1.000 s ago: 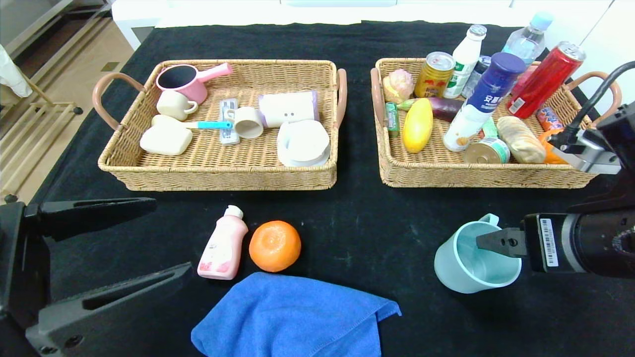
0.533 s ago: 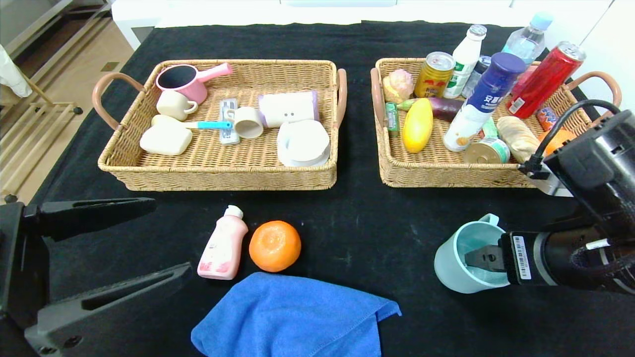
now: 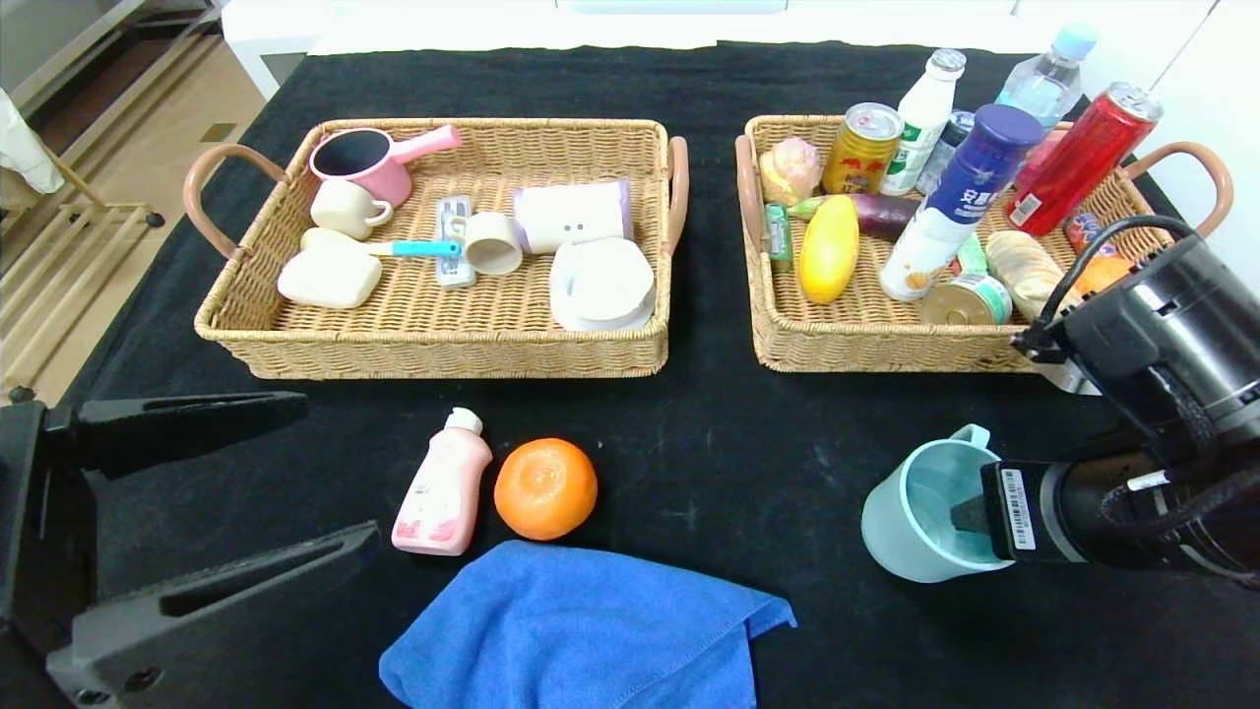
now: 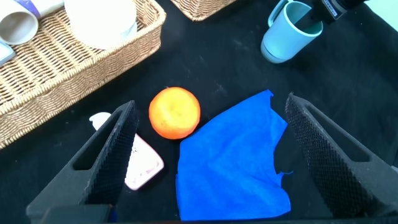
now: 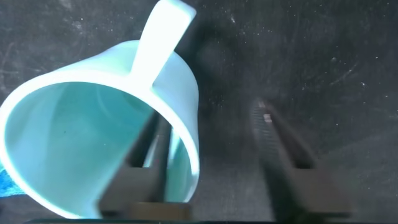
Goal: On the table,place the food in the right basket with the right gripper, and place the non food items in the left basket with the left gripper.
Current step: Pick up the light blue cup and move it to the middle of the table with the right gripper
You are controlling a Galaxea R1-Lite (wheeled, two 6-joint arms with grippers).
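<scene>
Teal mug [image 3: 920, 512] sits unsorted near the table's right edge; my right gripper [image 5: 211, 155] straddles its wall, jaws partly open; orange [image 3: 545, 488], pink bottle [image 3: 443, 484], towel [image 3: 581, 630] remain.

Two baskets are sitting on the worktop [image 3: 709, 433]: the left basket [image 3: 433, 340] and the right basket [image 3: 886, 345]. Four loose things are lying in front of them: one pink bottle [image 3: 443, 484], one orange [image 3: 545, 488], one blue towel [image 3: 581, 630] and one teal mug [image 3: 920, 517]. Two grippers are showing, the left gripper [image 3: 295, 478] and the right gripper [image 5: 214, 146]. Standing in the right basket are two cans, one gold [image 3: 862, 148] and one red [image 3: 1078, 158], and one blue-capped bottle [image 3: 960, 202].
</scene>
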